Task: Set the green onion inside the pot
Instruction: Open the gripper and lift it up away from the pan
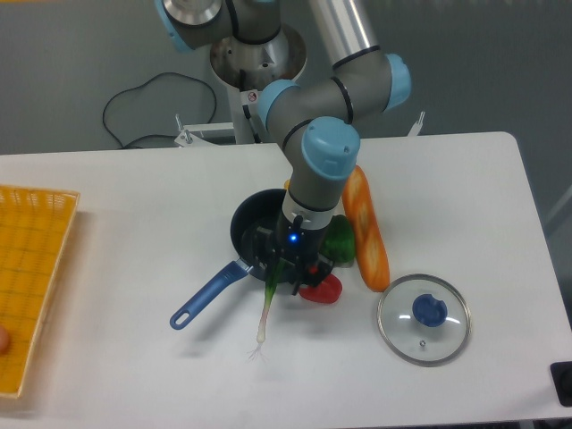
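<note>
The green onion (267, 308) leans against the pot, and my gripper (284, 268) is partly open by its green upper part. Its pale white stem and tiny roots point down toward the table in front of the pot; I cannot tell if the roots touch the table. The pot (253, 223) is a dark navy pan with a long blue handle (207, 293) running to the front left. My gripper is over the pot's front rim, and the arm hides much of the pot's inside.
A green bell pepper (340, 241) and a red pepper (323, 289) lie just right of the gripper. A long orange loaf-shaped item (366, 231) lies just right of them. A glass lid with a blue knob (423, 319) is at the front right. A yellow basket (31, 277) stands at the left edge.
</note>
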{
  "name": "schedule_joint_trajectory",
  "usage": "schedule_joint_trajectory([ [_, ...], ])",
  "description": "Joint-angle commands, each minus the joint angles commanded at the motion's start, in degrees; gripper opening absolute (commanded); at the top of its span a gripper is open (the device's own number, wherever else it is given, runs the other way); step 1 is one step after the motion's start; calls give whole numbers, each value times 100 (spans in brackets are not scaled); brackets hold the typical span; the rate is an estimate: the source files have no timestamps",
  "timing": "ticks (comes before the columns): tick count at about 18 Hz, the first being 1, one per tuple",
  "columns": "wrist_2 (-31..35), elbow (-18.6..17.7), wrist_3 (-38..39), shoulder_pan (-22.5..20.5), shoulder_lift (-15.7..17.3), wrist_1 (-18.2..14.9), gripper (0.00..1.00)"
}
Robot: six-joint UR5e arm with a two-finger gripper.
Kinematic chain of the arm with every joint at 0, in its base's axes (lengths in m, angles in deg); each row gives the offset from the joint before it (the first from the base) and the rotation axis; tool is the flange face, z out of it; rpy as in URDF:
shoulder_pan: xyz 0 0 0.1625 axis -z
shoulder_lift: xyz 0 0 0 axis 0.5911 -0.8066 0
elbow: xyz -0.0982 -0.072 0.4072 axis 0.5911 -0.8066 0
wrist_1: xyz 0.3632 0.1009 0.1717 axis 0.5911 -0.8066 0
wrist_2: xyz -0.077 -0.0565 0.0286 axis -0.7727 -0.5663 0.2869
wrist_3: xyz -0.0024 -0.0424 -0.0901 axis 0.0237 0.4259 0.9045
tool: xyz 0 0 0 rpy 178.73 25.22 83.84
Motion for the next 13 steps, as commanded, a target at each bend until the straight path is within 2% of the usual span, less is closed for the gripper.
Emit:
schedule_joint_trajectory([
  [2,9,9,0,-97,61,0,98],
  [5,53,26,17,-167,123,-26,100],
  [8,429,44,-9,-264,246,-123,100],
  [10,911,192,-393,-247,290,-411,100],
  [13,1466,553,-1447,-255,282,-1070,100],
])
